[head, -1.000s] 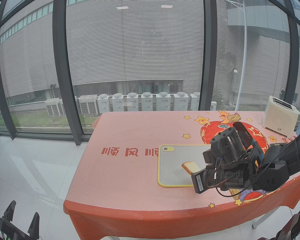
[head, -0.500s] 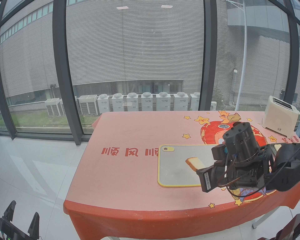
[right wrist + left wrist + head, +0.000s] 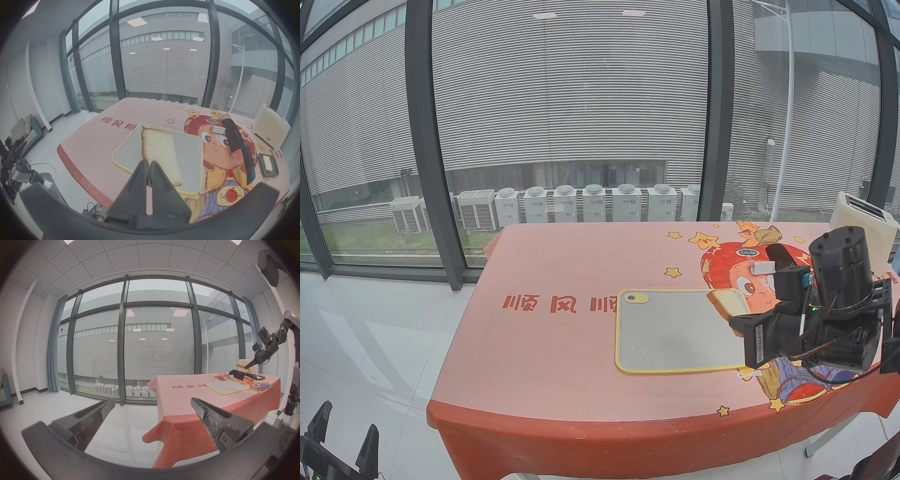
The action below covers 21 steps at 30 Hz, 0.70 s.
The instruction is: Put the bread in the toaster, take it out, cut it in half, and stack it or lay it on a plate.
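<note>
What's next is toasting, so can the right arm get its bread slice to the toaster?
Probably yes: the right gripper holds the bread slice aloft, and only the low knife lies between it and the toaster.

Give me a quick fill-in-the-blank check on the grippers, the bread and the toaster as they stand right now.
1. The right gripper is ____ on the bread.
2. The left gripper hangs ____, off to the side of the table.
3. The toaster stands at the table's far ____ corner.

Missing words: shut; open; right.
</note>
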{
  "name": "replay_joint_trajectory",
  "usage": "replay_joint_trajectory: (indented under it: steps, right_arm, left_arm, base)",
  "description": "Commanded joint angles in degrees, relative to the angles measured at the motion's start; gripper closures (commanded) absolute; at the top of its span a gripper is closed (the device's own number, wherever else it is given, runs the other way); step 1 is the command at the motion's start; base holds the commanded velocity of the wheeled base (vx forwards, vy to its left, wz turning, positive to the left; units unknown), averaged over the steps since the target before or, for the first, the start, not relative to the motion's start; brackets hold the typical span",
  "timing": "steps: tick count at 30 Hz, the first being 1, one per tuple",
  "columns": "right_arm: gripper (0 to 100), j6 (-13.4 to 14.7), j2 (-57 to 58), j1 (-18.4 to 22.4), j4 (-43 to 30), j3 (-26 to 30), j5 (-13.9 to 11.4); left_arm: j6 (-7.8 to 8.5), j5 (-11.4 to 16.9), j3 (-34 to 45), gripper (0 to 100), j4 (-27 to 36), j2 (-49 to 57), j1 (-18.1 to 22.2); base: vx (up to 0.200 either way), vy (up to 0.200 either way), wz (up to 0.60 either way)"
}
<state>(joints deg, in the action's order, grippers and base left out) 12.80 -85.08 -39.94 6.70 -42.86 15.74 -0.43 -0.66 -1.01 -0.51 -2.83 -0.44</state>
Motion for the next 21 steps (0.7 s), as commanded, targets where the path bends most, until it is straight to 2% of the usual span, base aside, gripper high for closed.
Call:
replay_joint_trajectory:
  steps: [1,8,18,21]
  right_arm:
    - [100,0.3,4.4,2.0,0.1,1.6,-0.4]
    - [100,-0.2,7.6,5.8,0.1,4.5,0.0]
    - [100,-0.3,15.2,6.9,0.0,8.8,0.3]
    - [100,-0.5,18.9,9.7,0.0,10.8,0.2]
  left_arm:
    - [-0.01,0.0,1.0,0,0.0,-0.1,0.0]
    - [-0.01,0.0,1.0,0,0.0,-0.1,0.0]
    - [-0.01,0.0,1.0,0,0.0,-0.1,0.0]
    - [-0.01,0.0,1.0,0,0.0,-0.1,0.0]
  base:
    - [0.0,0.0,0.0]
    - [0.0,0.0,0.0]
    - [0.0,0.0,0.0]
    - [0.0,0.0,0.0]
